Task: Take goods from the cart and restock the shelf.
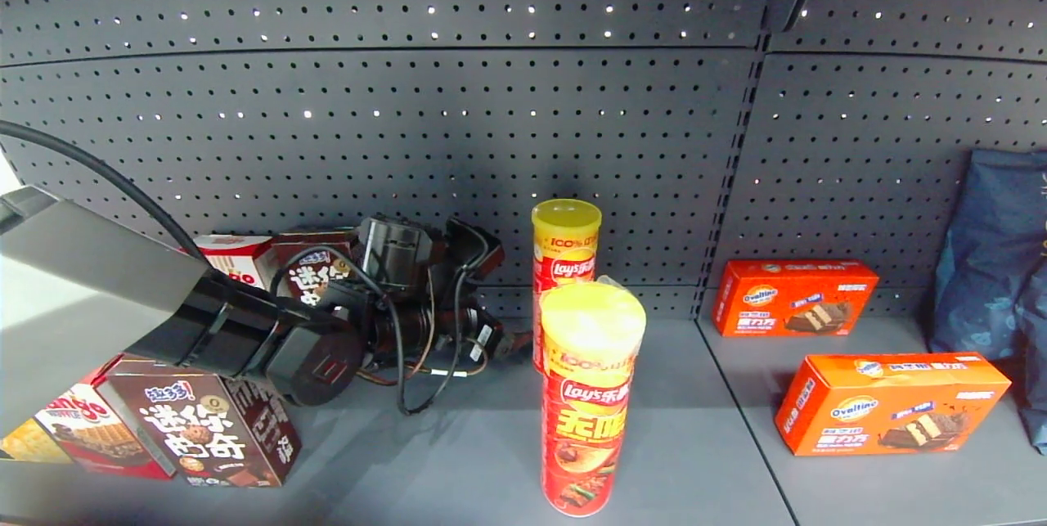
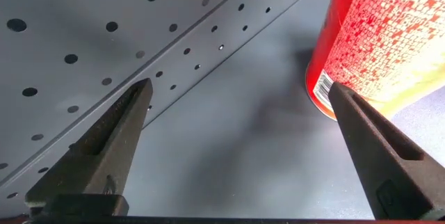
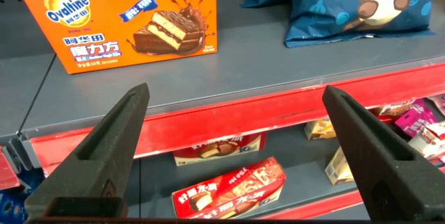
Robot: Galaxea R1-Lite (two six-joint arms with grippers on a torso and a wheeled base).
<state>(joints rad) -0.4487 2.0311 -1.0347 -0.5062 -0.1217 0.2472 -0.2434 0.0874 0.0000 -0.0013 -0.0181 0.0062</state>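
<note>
Head view: L arm lies low over the shelf, its wrist beside the rear can. Front can stands nearer, both red w/ yellow lids. Two orange boxes on the R, brown box on the L.

L wrist view: left pincer is spread wide, holding nothing. Rear can sits by one finger, pegboard by the other.

R wrist view: right pincer is wide, nothing in it, facing an orange box w/ a cake pic and a blue bag.
</note>
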